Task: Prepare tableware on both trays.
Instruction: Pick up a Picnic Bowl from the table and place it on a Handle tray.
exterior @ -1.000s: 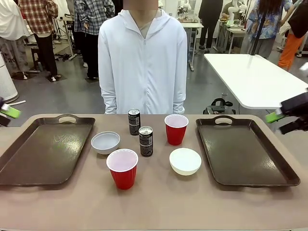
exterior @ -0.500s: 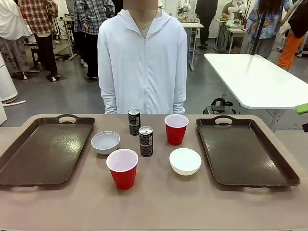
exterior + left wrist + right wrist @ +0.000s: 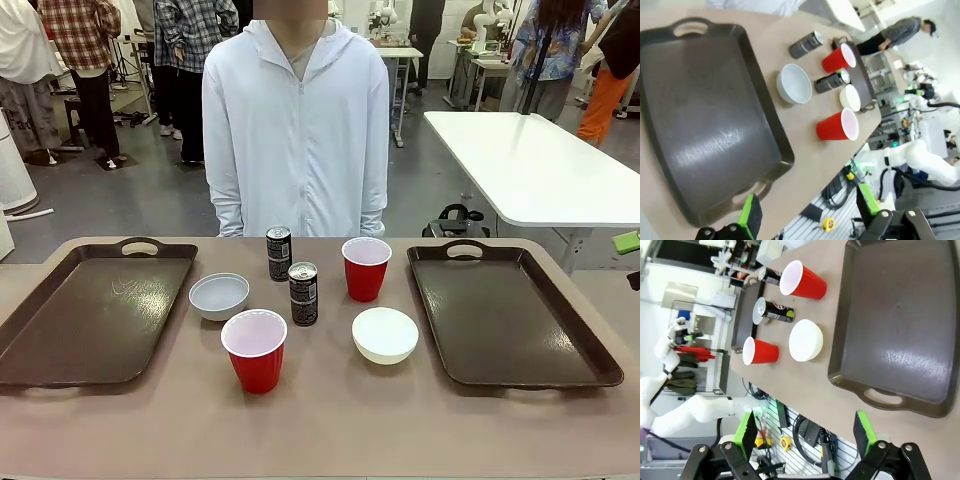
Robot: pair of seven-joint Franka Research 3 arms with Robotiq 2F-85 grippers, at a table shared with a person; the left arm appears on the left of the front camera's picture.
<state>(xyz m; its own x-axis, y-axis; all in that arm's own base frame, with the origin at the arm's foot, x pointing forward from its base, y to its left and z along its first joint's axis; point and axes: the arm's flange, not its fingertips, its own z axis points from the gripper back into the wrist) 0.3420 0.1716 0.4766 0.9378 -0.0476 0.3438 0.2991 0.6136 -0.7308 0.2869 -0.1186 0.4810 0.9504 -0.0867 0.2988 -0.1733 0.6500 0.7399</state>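
- Two pairs of fingers, and both were empty. Your left gripper [image 3: 809, 210] had its jaws spread wide with nothing between them, and your right gripper [image 3: 805, 432] looked the same.
- Each gripper hung well back from the tableware, off its own end of the table. The bare left tray [image 3: 705, 125] lay straight beyond the left fingers. The bare right tray [image 3: 900, 325] lay straight beyond the right ones.
- Past the trays, all six pieces stood grouped on the tabletop between them, with none on a tray yet.
- The left bowl [image 3: 219, 295] sat just beside the left tray's inner rim, so it was the piece nearest your left arm. The front cup [image 3: 255, 348] also stood left of centre.
- The right bowl [image 3: 385, 333] and the back cup [image 3: 366, 266] stood on the right tray's side, so your right arm had the shorter reach to them.
- The front can [image 3: 303, 293] and the back can [image 3: 279, 252] stood upright and close together near the middle, about equally far from either arm. With their long axes vertical, they probably wanted a grip from the side, and the cups nearby left little room.
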